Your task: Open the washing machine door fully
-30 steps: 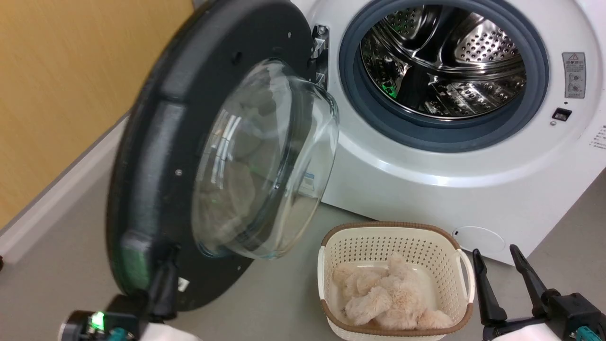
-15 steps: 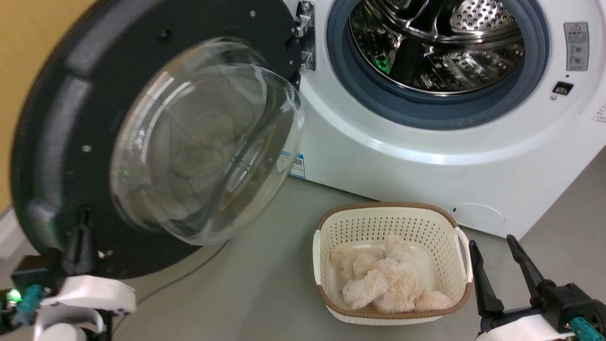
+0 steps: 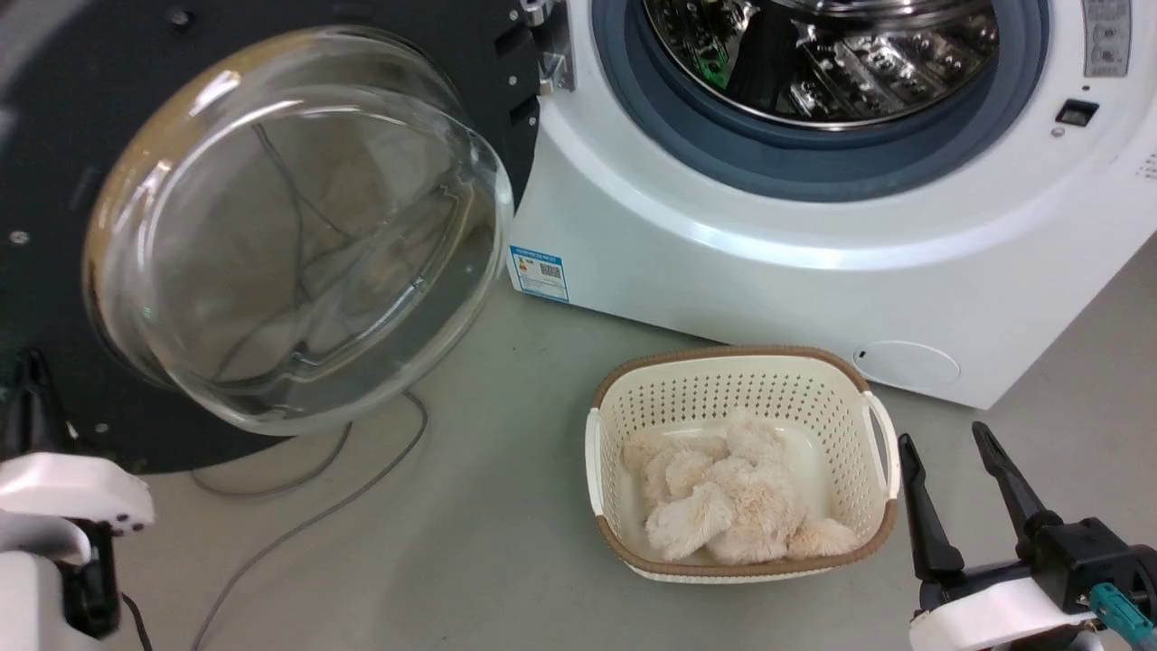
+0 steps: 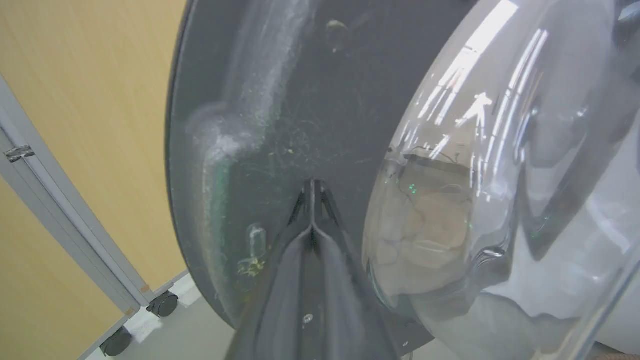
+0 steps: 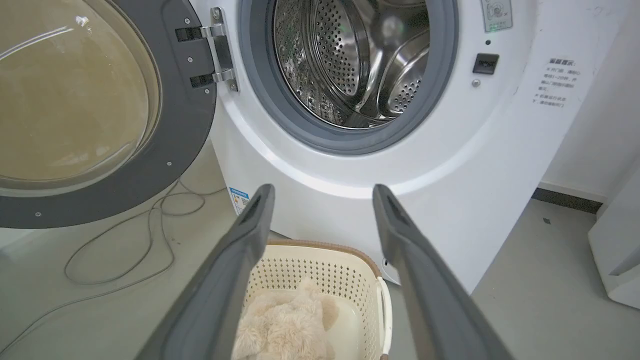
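The washing machine door (image 3: 63, 108) stands swung out to the left of the white washing machine (image 3: 768, 271), its clear glass bowl (image 3: 289, 226) bulging toward me and its metal hinge (image 3: 551, 45) at the opening's left edge. My left gripper (image 4: 312, 184) is shut, with its joined tips against the door's matte black inner face (image 4: 300, 100), beside the bowl. In the head view one dark finger (image 3: 32, 389) of it shows at the door's lower left edge. My right gripper (image 3: 942, 434) hangs open and empty over the floor, right of the basket, facing the steel drum (image 5: 350, 55).
A cream perforated basket (image 3: 737, 362) holding fluffy beige cloth (image 3: 723, 506) sits on the floor in front of the washer. A grey cable (image 3: 362, 488) loops on the floor under the door. A yellow panel on castors (image 4: 75, 125) stands behind the door.
The door has swung further out to the left, away from the drum, and my left gripper has gone left with it. The head camera has shifted too. The right gripper has moved down a little.
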